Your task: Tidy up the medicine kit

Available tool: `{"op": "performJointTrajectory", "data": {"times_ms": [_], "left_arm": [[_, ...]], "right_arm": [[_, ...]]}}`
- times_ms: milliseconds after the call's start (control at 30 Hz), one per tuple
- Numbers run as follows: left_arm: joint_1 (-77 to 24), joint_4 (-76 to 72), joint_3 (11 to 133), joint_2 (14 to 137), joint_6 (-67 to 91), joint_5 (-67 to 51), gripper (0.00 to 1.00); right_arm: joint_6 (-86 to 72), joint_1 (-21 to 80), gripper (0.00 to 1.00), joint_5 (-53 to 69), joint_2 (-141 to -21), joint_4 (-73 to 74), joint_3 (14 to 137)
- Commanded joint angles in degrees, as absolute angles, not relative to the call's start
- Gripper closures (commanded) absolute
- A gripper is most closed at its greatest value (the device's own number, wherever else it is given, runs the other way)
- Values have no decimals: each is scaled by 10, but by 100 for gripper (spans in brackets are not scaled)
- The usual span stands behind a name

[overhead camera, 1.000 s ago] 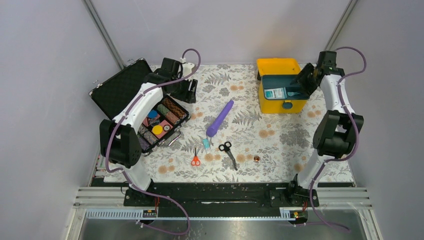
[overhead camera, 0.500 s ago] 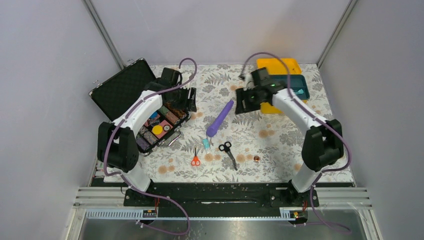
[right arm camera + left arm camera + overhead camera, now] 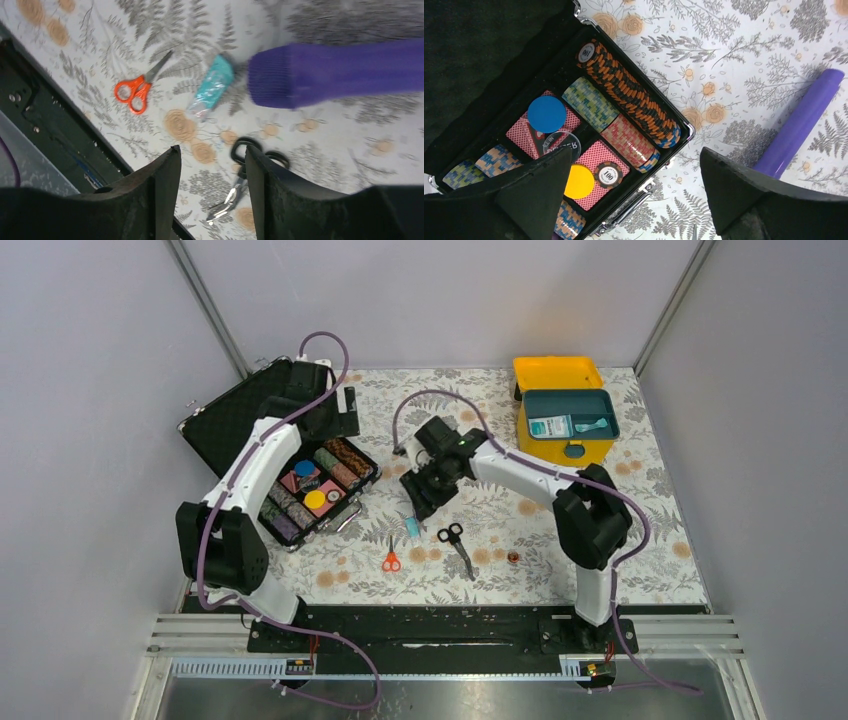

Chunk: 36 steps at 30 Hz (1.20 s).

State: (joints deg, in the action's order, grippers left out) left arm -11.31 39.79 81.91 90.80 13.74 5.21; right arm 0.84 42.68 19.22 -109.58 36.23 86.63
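Note:
The medicine kit [image 3: 565,445], a yellow case with its lid [image 3: 556,372] tipped back, stands at the far right; its teal tray [image 3: 598,405] holds a small box and a teal item. My right gripper [image 3: 422,495] hovers mid-table, open and empty. In the right wrist view it [image 3: 210,155] hangs above the cloth, just short of a purple tube [image 3: 340,72], a teal packet [image 3: 212,87], orange scissors [image 3: 135,92] and black scissors [image 3: 247,170]. My left gripper [image 3: 335,418] is wide open and empty [image 3: 636,152] over the black case of chips [image 3: 624,107].
The open black hard case [image 3: 300,480] with colourful chip rolls fills the left side. The teal packet [image 3: 411,527], black scissors [image 3: 457,543], orange scissors [image 3: 391,560] and a small copper object [image 3: 513,557] lie on the floral cloth near the front.
My right arm swung from the medicine kit to mid-table, above the purple tube. The left gripper opened wider and drew back toward the far left.

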Motion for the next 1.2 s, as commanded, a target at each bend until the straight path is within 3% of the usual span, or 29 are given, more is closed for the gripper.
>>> {"op": "performJointTrajectory", "data": {"times_ms": [0,133,300,667,833,1000,1100,1167], "left_arm": [[-118,401,858,882,174,89,1],[-101,404,853,868,194,73,1],[-72,405,838,850,200,66,1],[-13,406,820,840,219,16,1],[-8,399,822,834,209,3,1],[-6,389,835,837,207,-30,1],[-5,378,844,844,207,-50,1],[-5,363,850,851,198,-77,1]], "right_arm": [[8,466,41,205,-1120,384,885],[-50,475,38,189,-1145,369,895],[-99,494,54,128,-1170,367,897],[-126,524,61,52,-1224,382,925],[-121,539,72,-18,-1245,393,921],[-100,541,100,-25,-1242,402,922],[-45,538,100,-5,-1213,417,918],[22,531,100,71,-1188,431,913]]}}
